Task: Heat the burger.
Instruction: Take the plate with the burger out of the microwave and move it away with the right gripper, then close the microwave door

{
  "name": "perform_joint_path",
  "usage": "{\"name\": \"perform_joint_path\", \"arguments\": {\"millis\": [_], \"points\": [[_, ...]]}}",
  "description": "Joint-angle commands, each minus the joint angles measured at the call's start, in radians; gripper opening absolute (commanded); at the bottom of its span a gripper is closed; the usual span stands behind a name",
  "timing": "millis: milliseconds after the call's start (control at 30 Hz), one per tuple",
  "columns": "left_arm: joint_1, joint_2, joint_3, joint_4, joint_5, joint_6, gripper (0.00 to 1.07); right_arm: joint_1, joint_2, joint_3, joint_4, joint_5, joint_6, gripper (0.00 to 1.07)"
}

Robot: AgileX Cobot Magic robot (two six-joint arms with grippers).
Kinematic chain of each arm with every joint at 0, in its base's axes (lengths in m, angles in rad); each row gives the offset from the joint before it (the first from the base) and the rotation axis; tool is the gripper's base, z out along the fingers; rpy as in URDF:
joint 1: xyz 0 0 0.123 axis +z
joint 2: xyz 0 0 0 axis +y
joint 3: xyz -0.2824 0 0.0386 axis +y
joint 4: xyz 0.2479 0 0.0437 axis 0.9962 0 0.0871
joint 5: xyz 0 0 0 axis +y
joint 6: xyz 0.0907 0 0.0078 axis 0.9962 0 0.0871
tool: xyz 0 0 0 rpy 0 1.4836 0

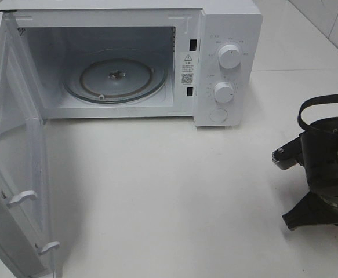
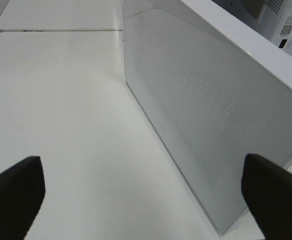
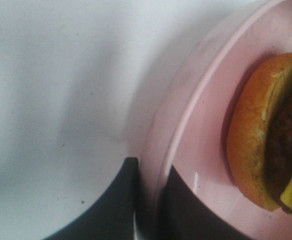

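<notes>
While the white microwave oven is standing with its cavity exposed, we are reading everything from it as our landmark. Its hinged white door is swinging fully out to the left of the cavity, which we are taking as deliberate: the opening is facing the bare white tabletop so a plate can go straight in. Our left gripper is hovering just outside that door with its two dark fingers spread wide and nothing between them; the wrist view is showing the door's perforated outer panel running close alongside. We are judging that it is waiting there, free of any load.

Inside the cavity the clear glass turntable is lying bare on its ring, ready to receive food. To the right of the cavity the control panel is carrying two round white knobs, one above the other, with a round button below them.

Well to the right of the microwave, near the table's edge, our right gripper is pinching the rim of the round pink plate, one dark finger on each side of that rim. The round burger with its golden-brown bun, dark patty and yellow cheese is sitting on that plate, so gripping the rim is letting us carry it without touching the food. In the high view the plate is lying mostly out of frame; only a sliver of it is showing at the right edge, beside the arm's black body.

Nothing is standing between the plate and the cavity; the open door and the left arm beside it are the only things we are needing to steer clear of.
</notes>
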Motion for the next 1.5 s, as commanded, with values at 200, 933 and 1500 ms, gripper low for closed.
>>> {"name": "perform_joint_path", "arguments": {"millis": [200, 933, 1500], "points": [[0.003, -0.019, 0.003, 0.000, -0.008, 0.002, 1.00, -0.061, 0.035, -0.002, -0.072, -0.010, 0.056, 0.05], [0.003, -0.019, 0.003, 0.000, -0.008, 0.002, 1.00, -0.058, -0.302, -0.003, 0.280, -0.083, -0.323, 0.65], [0.003, -0.019, 0.003, 0.000, -0.008, 0.002, 1.00, -0.058, -0.878, -0.003, 0.765, 0.158, -0.835, 0.76]]}}
